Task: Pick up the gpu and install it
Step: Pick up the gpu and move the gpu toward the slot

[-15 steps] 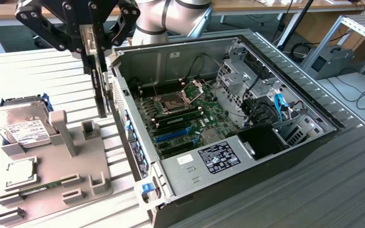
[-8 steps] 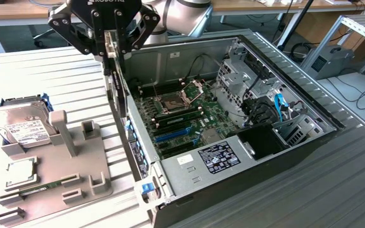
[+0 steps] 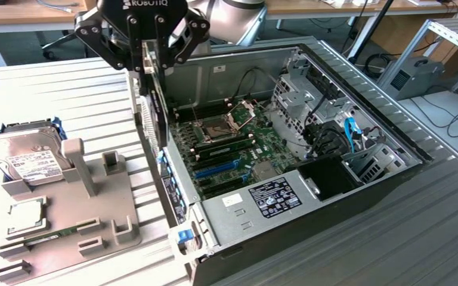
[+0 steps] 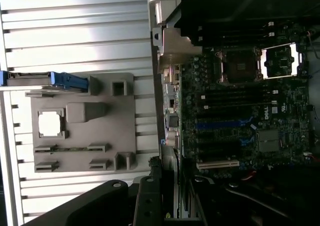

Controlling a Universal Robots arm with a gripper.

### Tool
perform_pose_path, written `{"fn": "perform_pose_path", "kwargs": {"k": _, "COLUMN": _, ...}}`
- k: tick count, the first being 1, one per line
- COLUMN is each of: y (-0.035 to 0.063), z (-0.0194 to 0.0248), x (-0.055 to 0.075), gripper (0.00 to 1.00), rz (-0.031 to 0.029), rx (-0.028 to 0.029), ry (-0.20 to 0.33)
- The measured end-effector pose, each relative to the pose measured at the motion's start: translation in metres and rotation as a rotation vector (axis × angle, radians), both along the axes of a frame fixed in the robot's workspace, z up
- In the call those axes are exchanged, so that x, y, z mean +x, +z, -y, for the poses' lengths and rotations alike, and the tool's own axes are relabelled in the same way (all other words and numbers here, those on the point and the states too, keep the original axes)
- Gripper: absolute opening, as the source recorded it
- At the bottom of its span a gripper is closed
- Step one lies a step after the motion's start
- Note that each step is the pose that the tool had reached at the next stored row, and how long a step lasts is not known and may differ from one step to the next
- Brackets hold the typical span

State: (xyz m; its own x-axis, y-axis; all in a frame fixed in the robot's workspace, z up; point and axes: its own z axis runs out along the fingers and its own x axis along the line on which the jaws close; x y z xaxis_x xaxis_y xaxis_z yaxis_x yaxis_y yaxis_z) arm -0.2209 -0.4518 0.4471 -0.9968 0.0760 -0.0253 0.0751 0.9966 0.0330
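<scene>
Sitting lower down, off to the exterior view's left of the pincer (image 3: 149,64), a grey tray (image 3: 62,238) carries a hard drive (image 3: 30,158). The pincer is half-closed, clamping the gpu (image 3: 154,107), which hangs edge-on directly beneath it. The open computer case (image 3: 333,232) lies below, to its right.

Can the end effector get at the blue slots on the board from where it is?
Probably yes: the case lies open and nothing covers the blue slots; the end effector, gripping the gpu, hangs above the edge of the board.
</scene>
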Motion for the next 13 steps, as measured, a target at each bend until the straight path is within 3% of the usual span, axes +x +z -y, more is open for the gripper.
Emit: {"fn": "perform_pose_path", "kwargs": {"k": 13, "y": -0.0032, "z": 0.0, "x": 0.019, "gripper": 0.26, "rz": 0.0, "rx": 0.0, "ry": 0.0}}
